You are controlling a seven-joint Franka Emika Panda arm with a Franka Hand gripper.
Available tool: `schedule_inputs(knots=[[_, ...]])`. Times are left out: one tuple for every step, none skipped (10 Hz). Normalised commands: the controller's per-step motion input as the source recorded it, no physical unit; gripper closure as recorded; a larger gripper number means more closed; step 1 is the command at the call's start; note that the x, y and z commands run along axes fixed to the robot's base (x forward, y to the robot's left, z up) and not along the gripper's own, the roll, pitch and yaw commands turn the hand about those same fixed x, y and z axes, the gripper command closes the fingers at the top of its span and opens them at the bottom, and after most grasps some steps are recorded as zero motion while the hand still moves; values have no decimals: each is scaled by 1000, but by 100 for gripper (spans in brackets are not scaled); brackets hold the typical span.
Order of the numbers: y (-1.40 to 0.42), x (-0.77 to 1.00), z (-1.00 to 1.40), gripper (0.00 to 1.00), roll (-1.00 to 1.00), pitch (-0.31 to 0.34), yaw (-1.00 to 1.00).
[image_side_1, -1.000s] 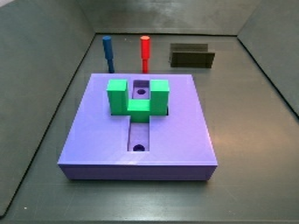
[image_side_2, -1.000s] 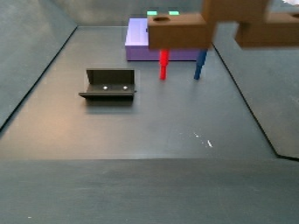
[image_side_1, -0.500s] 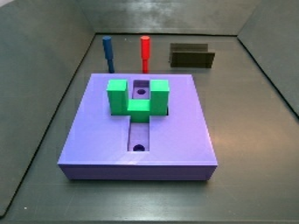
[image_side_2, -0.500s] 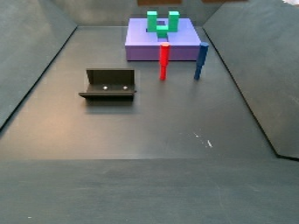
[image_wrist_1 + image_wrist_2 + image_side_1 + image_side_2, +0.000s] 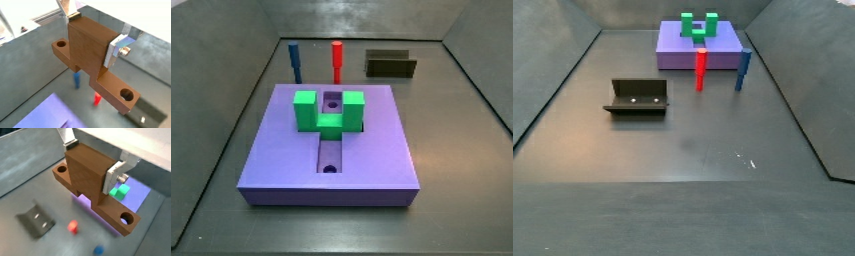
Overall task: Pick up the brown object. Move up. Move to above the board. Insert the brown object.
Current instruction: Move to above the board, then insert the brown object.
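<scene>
Pincer [image 5: 91, 36]: seen only in both wrist views [image 5: 90, 162]; its silver fingers [image 5: 117, 49] are clamped on the two sides of the brown object; it appears in neither side view.
Brown object [image 5: 93, 60]: held in the pincer, off the floor; a tall block gripped at the middle with a flat bar across its lower end, a round hole near each end of that bar; same shape in a wrist view [image 5: 90, 180].
Height: both wrist views look down past the object onto the floor and the pieces below it; it touches nothing there.
Board [image 5: 331, 146]: lavender slab lying flat on the desk; long groove down its middle with small round holes; in a side view [image 5: 694, 47] it sits at the far end; in a wrist view [image 5: 137, 197] part of it shows beneath the held object.
Green block [image 5: 329, 112]: U-shaped, standing on the board astride the groove, at the middle of the board; also visible in a side view [image 5: 699, 25] and a wrist view [image 5: 119, 191].
Red peg [image 5: 337, 61]: upright on the desk just beyond the board's far edge; seen in a side view [image 5: 700, 70].
Blue peg [image 5: 294, 61]: upright beside the red one, apart from it; seen in a side view [image 5: 742, 69].
Fixture [image 5: 637, 97]: dark L-shaped bracket on the desk, well apart from the board; in a side view [image 5: 392, 64] it stands behind the board, near the pegs.
Desk [image 5: 687, 140]: grey floor with walls around it.
</scene>
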Motion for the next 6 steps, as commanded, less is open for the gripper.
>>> schedule_inputs(knots=[[-1400, 206, 165, 100, 7, 134, 2], [-1400, 225, 170, 100, 3, 152, 7], [-1400, 279, 196, 100, 7, 170, 9], [-789, 180, 116, 100, 5, 163, 7], [-285, 109, 54, 100, 19, 149, 9], [0, 0, 0, 100, 0, 0, -6]])
